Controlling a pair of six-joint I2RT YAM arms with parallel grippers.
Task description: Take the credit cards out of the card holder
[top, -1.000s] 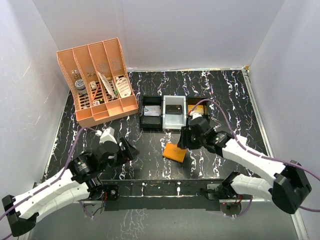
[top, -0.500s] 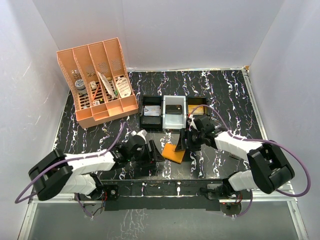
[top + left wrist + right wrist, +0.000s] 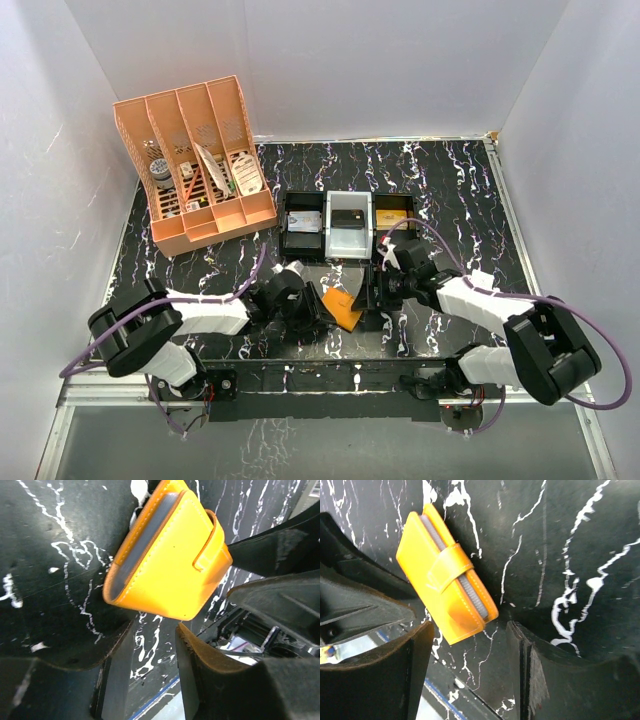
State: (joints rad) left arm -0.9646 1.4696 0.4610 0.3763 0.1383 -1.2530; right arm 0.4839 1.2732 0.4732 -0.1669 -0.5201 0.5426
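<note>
Nearest, at the table's front edge, both arm bases sat on a black mounting bar [image 3: 330,378]. Just beyond it, the left gripper [image 3: 318,305] and the right gripper [image 3: 366,296] faced each other low over the black, white-veined table [image 3: 450,190]. The small flat orange leather-like card holder [image 3: 343,306] lay hemmed in between them.

It was folded shut, with its strap tab over the open edge. A grey-blue layer showed between the orange covers, though whether that was cards or lining could not be told.

In the left wrist view, the left gripper's jaws stood apart and one rounded corner of the card holder sat just at their tips, not pinched. In the right wrist view, the right gripper's jaws were likewise spread and the opposite corner reached into their gap. Whether either finger touched the leather could not be told.

Bare table lay open beyond the left arm and beyond the right arm.

Farther back, near the grippers, stood a row of black shallow trays [image 3: 300,242]. The row held a translucent white box [image 3: 347,240] and a gold-coloured block [image 3: 392,215].

At the far left corner stood a large orange slotted desk organizer [image 3: 200,170], close against the white walls [image 3: 380,60].
</note>
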